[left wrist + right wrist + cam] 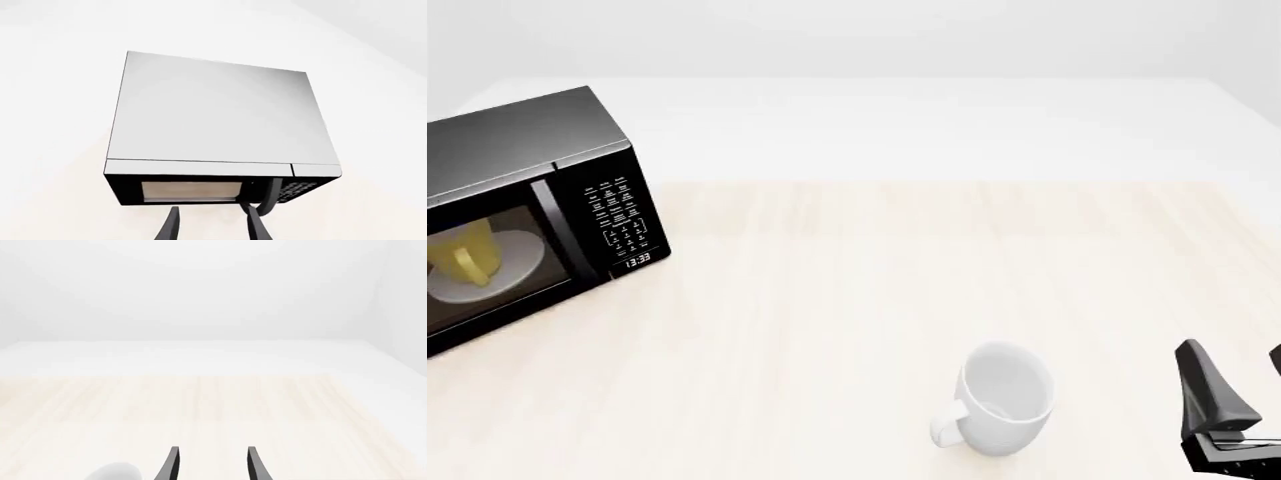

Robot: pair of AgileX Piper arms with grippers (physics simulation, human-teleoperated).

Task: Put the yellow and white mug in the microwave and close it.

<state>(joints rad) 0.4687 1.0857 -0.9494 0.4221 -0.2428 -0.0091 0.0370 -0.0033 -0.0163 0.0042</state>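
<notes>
Front view, far left: microwave [527, 215] sits on the tabletop [868, 290], partly cut off by the frame edge. Door looks closed; through the window the yellow and white mug [465, 255] is inside on the white turntable plate [510, 262], handle toward the camera. Keypad panel [618, 220] on the microwave's right side, clock display [637, 259] reads 13:33.

Left wrist view: looks down on the microwave top [220, 115] from above and in front. Door handle [270, 195] is a dark vertical bar between window and keypad. Left pincer [212, 222] is in front of the door, jaws parted with a clear gap, nothing between them. Its one fingertip [252, 217] sits right at the lower end of the handle; contact or just overlap, can't tell from this angle. Left arm isn't visible in the front view.

Centre-right of the tabletop: all-white mug [1004, 398] standing upright, mouth up, handle lower-left, well apart from the microwave.

Far right, bottom corner: right pincer [1241, 385], only partly in frame. Right wrist view shows its jaws [212, 465] apart, empty, pointed across bare tabletop; a white blob [113, 472] at the edge is probably the white mug.
</notes>
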